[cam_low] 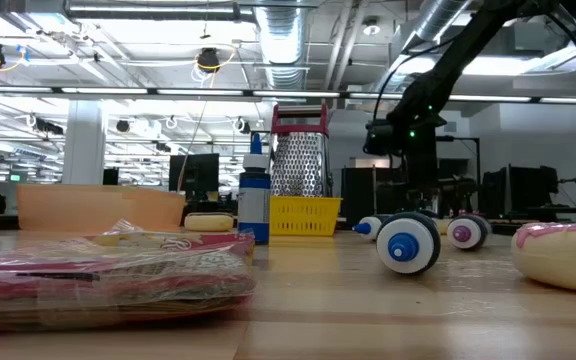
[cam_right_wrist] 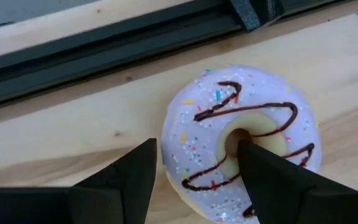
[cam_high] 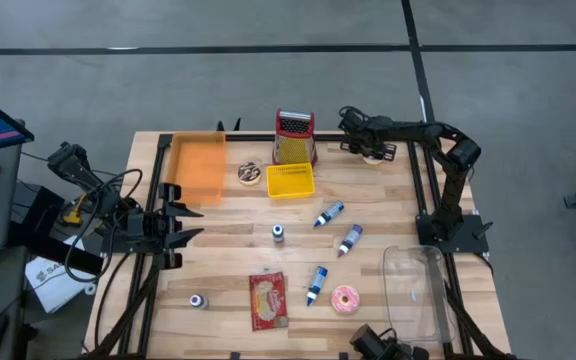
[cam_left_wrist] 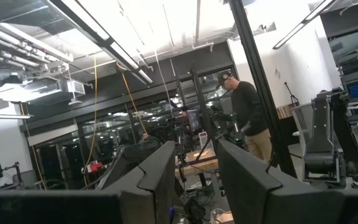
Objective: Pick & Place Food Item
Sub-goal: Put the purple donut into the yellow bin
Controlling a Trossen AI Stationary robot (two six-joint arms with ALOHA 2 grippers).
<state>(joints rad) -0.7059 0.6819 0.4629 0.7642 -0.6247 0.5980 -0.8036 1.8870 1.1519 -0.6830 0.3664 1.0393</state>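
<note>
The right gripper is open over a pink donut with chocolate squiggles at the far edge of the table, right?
Almost. The donut under the right gripper has pale lavender icing, not pink, as the right wrist view shows. The rest holds: the gripper is open, the donut has chocolate squiggles and it lies at the table's far edge. The pink donut lies at the near side.

Near the table's far right corner lies a lavender-iced doughnut (cam_right_wrist: 244, 146) with dark chocolate zigzags and coloured sprinkles. A pink-iced doughnut (cam_high: 345, 299) lies near the front edge. The basket (cam_high: 290, 180) is yellow, the tray (cam_high: 198, 165) orange.
</note>
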